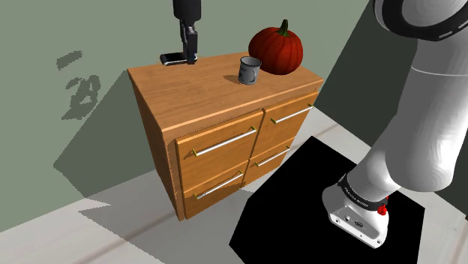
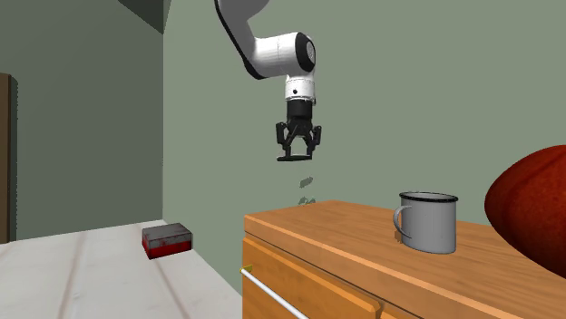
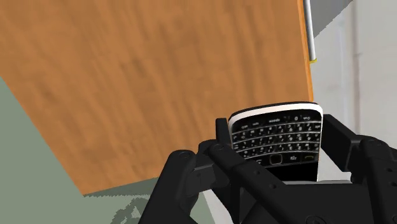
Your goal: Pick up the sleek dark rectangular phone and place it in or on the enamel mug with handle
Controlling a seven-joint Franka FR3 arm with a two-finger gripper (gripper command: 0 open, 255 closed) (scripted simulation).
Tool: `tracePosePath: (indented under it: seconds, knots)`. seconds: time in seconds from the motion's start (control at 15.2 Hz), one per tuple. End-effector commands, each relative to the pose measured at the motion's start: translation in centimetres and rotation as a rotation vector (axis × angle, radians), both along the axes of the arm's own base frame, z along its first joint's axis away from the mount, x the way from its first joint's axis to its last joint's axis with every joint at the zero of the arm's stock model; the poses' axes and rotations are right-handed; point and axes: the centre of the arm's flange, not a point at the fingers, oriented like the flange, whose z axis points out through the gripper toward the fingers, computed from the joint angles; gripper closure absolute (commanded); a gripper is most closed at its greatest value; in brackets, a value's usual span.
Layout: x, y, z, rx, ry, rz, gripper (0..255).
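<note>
Gripper (image 3: 280, 153) clamped on the phone (image 3: 277, 130): both black fingers (image 3: 221, 135) press its long edges, keypad and screen end facing the wrist camera, white rim showing along the top. Phone is a dark keyboard-type handset, lying roughly flat in the jaws, sticking out to the shoulder view's left of the gripper (image 1: 188, 51). In the second exterior view the gripper (image 2: 297, 152) hangs straight down from the white wrist with the phone (image 2: 292, 159) as a thin dark slab at the fingertips, off the surface and well above the wooden dresser (image 2: 345, 237); small shadow specks sit on the wall below it. In the shoulder view the phone (image 1: 177, 58) lines up with the dresser top's (image 1: 187, 94) back edge, right of the far left corner. Wrist view looks down on the wood top (image 3: 146, 76), with a silver drawer handle (image 3: 309, 32) past its edge. Mug (image 1: 249, 70) is grey, upright, on the top toward the shoulder view's right, well apart from the gripper; mug (image 2: 429, 222) handle faces the second exterior view's left. Red-orange pumpkin (image 1: 276, 49) just beside the mug, behind it. Dresser front has four drawers with bar handles (image 1: 223, 142). Red and grey box (image 2: 167, 239) on the floor beyond the dresser.
</note>
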Motion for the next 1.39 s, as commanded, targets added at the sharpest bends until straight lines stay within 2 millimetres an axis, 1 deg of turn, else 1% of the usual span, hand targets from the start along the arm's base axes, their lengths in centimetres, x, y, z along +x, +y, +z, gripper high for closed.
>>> tracePosePath:
  seconds: [0.0,1.32]
  knots:
    - [-0.3,-2.0,0.2,0.0,0.0,0.0,255]
    - [-3.1,-28.2,0.7,0.0,0.0,0.0,255]
